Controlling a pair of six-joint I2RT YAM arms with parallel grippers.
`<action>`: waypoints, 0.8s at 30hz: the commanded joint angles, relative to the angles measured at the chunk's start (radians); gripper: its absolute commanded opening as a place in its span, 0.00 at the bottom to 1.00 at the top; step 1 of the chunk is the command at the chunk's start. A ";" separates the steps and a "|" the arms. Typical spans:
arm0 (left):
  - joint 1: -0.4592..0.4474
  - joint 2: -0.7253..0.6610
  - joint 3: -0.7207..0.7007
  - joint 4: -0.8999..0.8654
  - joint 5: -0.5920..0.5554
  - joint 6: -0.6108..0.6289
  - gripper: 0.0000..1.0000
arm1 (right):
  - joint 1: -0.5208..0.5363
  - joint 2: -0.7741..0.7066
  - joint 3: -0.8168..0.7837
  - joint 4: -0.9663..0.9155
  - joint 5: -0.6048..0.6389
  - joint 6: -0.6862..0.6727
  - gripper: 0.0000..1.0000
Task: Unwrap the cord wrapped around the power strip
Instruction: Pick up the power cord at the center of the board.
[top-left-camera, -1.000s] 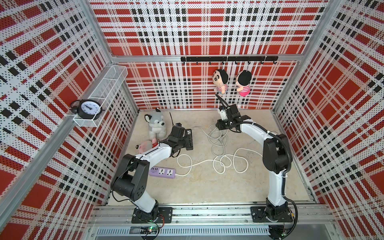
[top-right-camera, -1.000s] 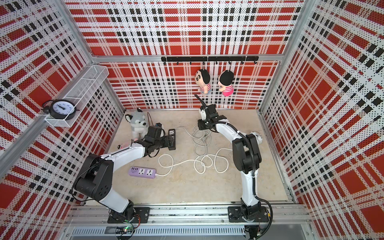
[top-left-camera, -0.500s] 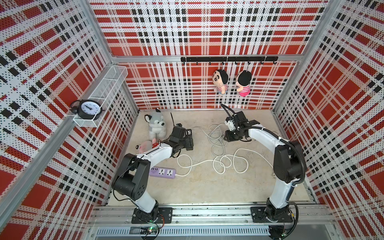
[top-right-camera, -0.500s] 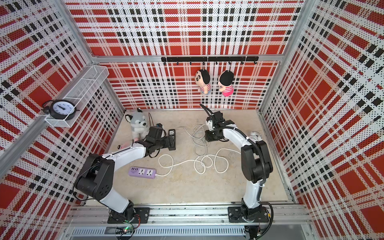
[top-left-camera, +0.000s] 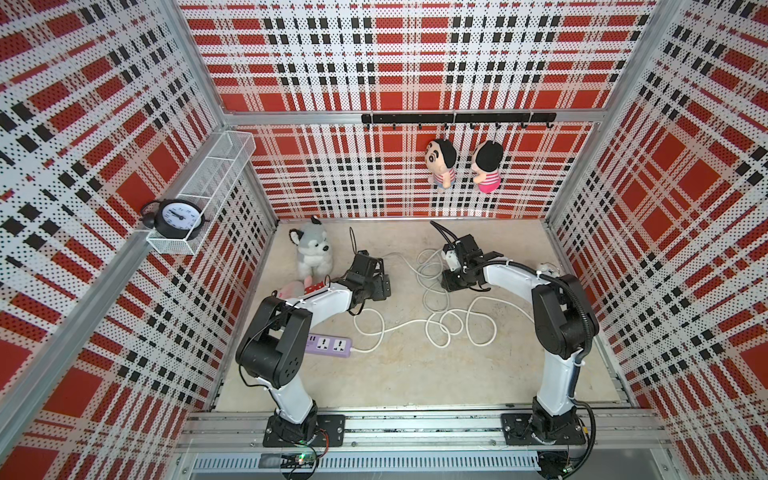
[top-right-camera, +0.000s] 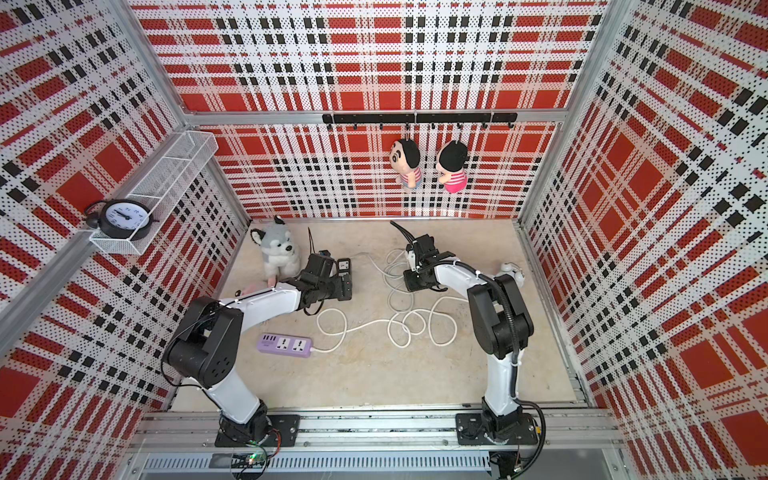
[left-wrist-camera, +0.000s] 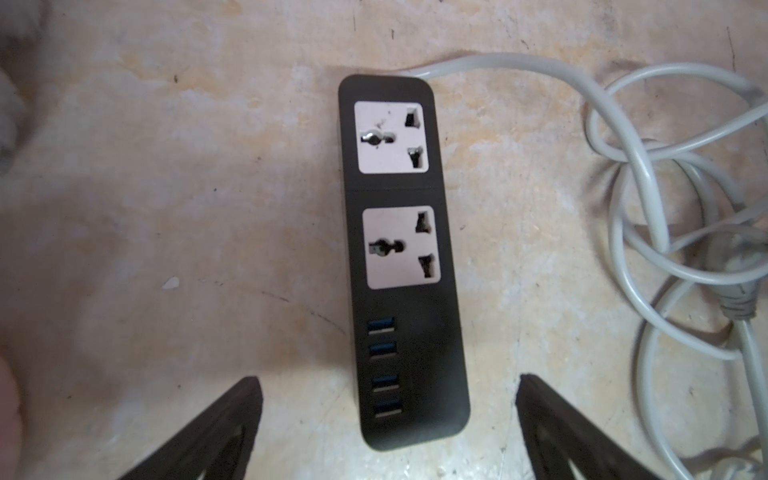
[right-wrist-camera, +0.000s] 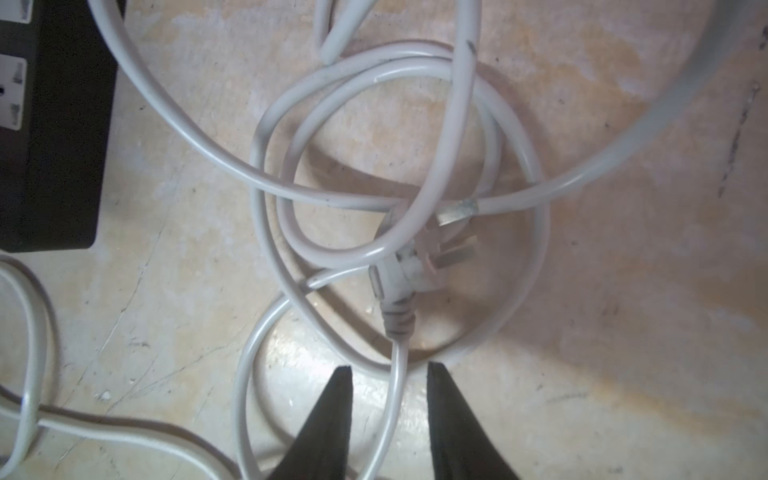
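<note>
Nearest the front rail, a lilac rectangular plastic power strip (top-left-camera: 330, 345) lies flat on the mottled beige tabletop (top-left-camera: 415, 386). Its thin white cord (top-left-camera: 405, 326) trails away in open loops, and no turn goes round its body.

Farther in, the white-and-black left arm (top-left-camera: 324, 302) reaches over a black rectangular plastic power strip with two white sockets (left-wrist-camera: 401, 266). This strip lies flat with its sockets up. The left arm's jaws stand wide open, one on each side of the strip's USB end, with bare tabletop showing between each jaw and the strip. The strip's thicker pale-grey cord (left-wrist-camera: 540, 66) leaves the socket end and drops into a loose heap of coils just beside it. No strand crosses the strip's face; its underside is hidden.

Over that heap hangs the right arm (top-left-camera: 507, 274). Its jaws are partly apart and straddle the cord just behind the white three-pin plug (right-wrist-camera: 415, 266). A gap shows on either side of the cord, so nothing is pinched.

Beyond the left arm, near the back wall, sits a grey-and-white husky plush toy (top-left-camera: 313, 249).

The unwinding itself looks finished, and the step in hand appears to be the approach to the black strip and the cord by the plug. Next, the left jaws likely need to close on the strip and the right jaws on the cord. The right jaws should probably close with care, since the cord runs between them and a strand lies over the plug. A snag there could drag the coils towards the black strip.
</note>
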 joint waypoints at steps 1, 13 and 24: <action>-0.009 0.037 0.039 -0.005 -0.019 0.005 0.98 | 0.011 0.042 0.033 0.048 0.044 0.001 0.37; -0.007 0.093 0.065 -0.006 -0.042 -0.003 0.99 | 0.044 0.108 0.076 0.006 0.085 0.010 0.24; 0.025 0.178 0.111 -0.022 -0.057 -0.006 0.97 | -0.081 -0.191 0.105 -0.151 0.089 -0.081 0.10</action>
